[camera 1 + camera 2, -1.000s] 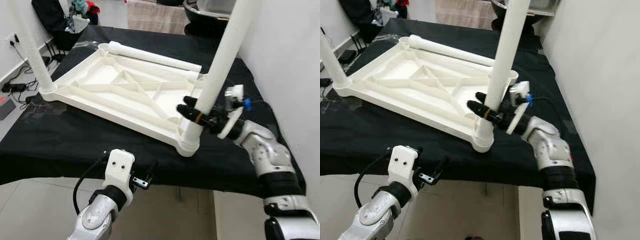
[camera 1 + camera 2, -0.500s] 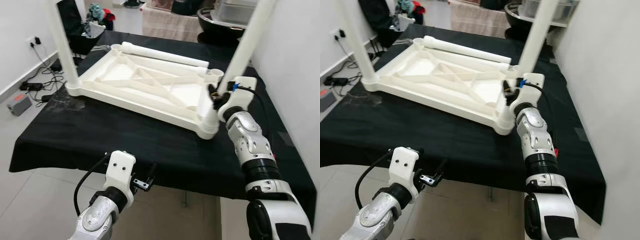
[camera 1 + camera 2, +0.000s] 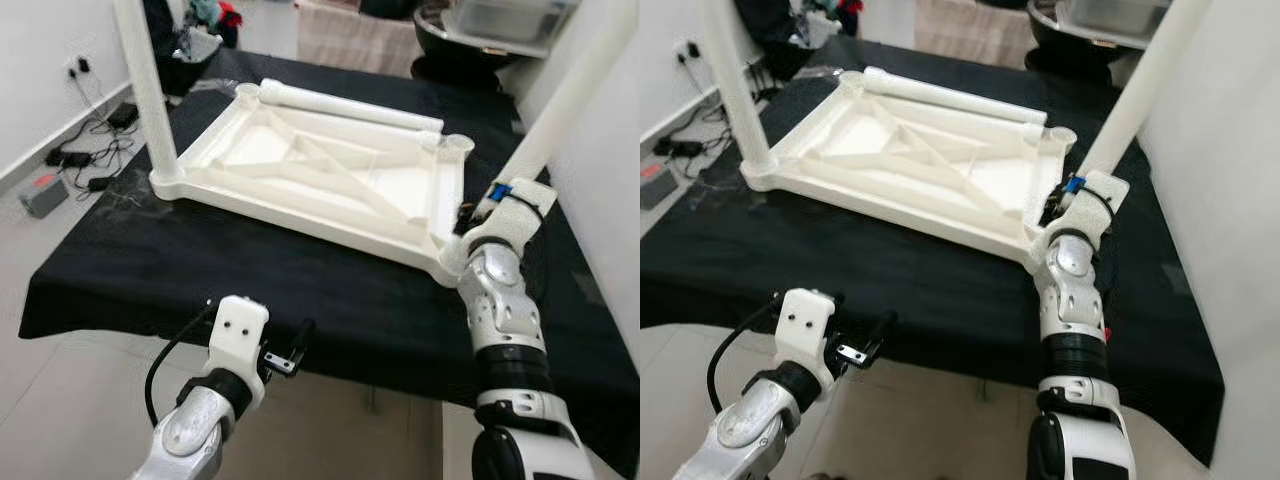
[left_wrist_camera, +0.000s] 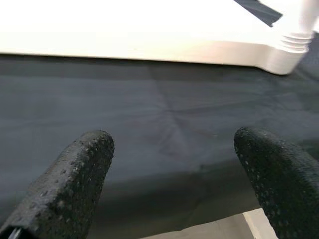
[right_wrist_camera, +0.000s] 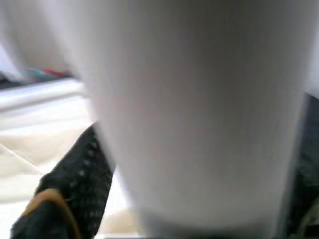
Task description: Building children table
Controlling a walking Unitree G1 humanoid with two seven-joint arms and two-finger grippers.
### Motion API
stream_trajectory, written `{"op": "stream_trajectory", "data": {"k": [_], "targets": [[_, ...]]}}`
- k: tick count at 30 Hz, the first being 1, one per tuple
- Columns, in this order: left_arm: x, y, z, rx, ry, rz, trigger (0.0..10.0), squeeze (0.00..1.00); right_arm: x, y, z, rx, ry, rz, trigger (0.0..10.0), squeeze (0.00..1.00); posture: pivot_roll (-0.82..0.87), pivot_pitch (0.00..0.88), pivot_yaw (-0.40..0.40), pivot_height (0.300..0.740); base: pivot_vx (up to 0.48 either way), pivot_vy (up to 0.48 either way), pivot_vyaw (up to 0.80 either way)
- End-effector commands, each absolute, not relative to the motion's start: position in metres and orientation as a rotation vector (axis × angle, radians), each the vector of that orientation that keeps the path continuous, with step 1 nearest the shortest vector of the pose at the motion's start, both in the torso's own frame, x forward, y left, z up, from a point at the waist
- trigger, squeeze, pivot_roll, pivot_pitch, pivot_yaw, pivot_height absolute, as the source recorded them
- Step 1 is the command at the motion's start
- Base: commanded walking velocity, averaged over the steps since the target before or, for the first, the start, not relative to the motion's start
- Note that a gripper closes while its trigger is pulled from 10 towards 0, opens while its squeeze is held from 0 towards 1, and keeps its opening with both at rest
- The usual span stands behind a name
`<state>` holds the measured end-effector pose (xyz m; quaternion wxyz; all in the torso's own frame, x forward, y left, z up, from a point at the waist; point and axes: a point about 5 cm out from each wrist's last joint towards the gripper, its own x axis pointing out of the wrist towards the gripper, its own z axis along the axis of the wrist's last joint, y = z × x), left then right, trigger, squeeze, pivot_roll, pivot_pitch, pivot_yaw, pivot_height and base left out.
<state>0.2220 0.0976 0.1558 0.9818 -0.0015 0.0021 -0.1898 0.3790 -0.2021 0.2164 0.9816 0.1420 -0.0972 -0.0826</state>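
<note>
The white table top point(image 3: 330, 185) lies upside down on a black-covered table point(image 3: 150, 270). One white leg point(image 3: 145, 85) stands upright in its near left corner. A second leg point(image 3: 570, 100) rises, leaning right, from the near right corner socket point(image 3: 447, 262). My right gripper point(image 3: 468, 212) is shut on this leg just above the socket; the right wrist view has a black finger point(image 5: 75, 189) against the white tube point(image 5: 199, 114). A third leg point(image 3: 350, 105) lies along the far edge. My left gripper point(image 4: 174, 164) hangs open below the table's front edge, holding nothing.
A white wall point(image 3: 610, 200) stands close on the right. A dark basin point(image 3: 470, 40) sits behind the table. Cables and a power strip point(image 3: 45, 190) lie on the floor at the left, beside a pile of clothes point(image 3: 205, 25).
The whole view has shifted as the camera moved. My right wrist has come round to the near side of the leg's base, still shut on it. The left arm is unchanged.
</note>
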Motion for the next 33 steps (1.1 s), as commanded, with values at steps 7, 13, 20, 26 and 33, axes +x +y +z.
{"op": "stream_trajectory", "data": {"k": [7,13,20,26,33], "targets": [[0.221,0.095,0.151,-0.010,0.025,-0.389,10.0,0.00,0.373,-0.190,0.238,0.420,-0.254,0.531,10.0,0.00,0.08,0.165,-0.119,0.740,0.000,0.000,0.00],[0.221,0.095,0.152,-0.009,0.024,-0.390,10.0,0.00,0.348,-0.185,0.241,0.354,-0.167,0.921,10.0,0.00,0.09,0.165,-0.119,0.740,0.000,0.000,0.00],[0.220,0.095,0.151,-0.008,0.025,-0.388,10.0,0.00,0.340,-0.167,0.232,0.257,-0.134,1.120,5.7,0.00,0.10,0.162,-0.119,0.740,0.000,0.000,0.00],[0.220,0.095,0.151,-0.008,0.025,-0.389,10.0,0.00,0.358,-0.153,0.219,0.178,-0.115,0.967,0.0,0.00,0.10,0.156,-0.121,0.740,0.000,0.000,0.00],[0.220,0.095,0.151,-0.008,0.025,-0.389,10.0,0.00,0.358,-0.153,0.219,0.178,-0.115,0.967,0.0,0.00,0.10,0.156,-0.121,0.740,0.000,0.000,0.00]]}}
